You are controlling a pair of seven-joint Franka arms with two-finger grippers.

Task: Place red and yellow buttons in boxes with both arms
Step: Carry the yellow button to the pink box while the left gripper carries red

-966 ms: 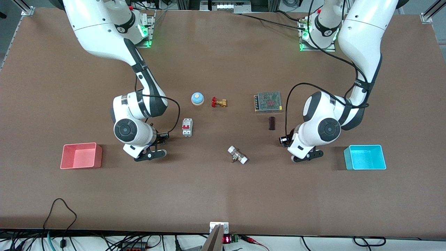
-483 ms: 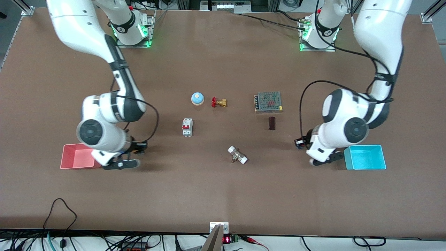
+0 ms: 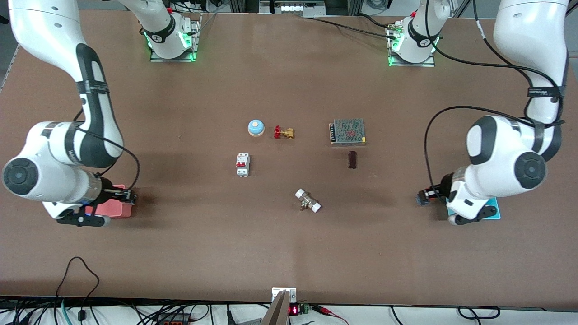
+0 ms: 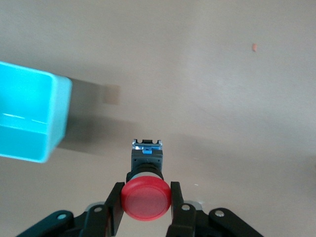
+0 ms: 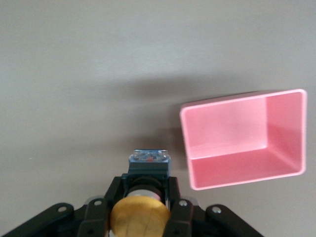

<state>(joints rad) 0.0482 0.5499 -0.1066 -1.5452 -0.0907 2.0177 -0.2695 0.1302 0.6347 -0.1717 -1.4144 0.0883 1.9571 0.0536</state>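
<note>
My left gripper [image 4: 146, 190] is shut on the red button [image 4: 146, 200], cap toward the wrist camera and black base pointing down at the table. The cyan box [image 4: 29, 123] lies just beside it. In the front view the left gripper [image 3: 424, 197] hangs at the cyan box's [image 3: 496, 212] edge, and the arm covers most of the box. My right gripper [image 5: 146, 185] is shut on the yellow button [image 5: 139, 217]. It is above bare table next to the pink box [image 5: 232, 118]. In the front view the right gripper [image 3: 128, 196] is at the pink box's [image 3: 118, 208] edge.
In the middle of the table stand a blue dome bell [image 3: 255, 127], a red-handled brass valve [image 3: 283, 132], a white circuit breaker [image 3: 242, 164], a mesh-topped power supply [image 3: 347, 132], a small dark block [image 3: 352, 159] and a white-ended fitting [image 3: 308, 201].
Both arms have swung outward from mid-table, each carrying its button: the right arm to the pink box, the left arm to the cyan box. Both grips stayed shut.
</note>
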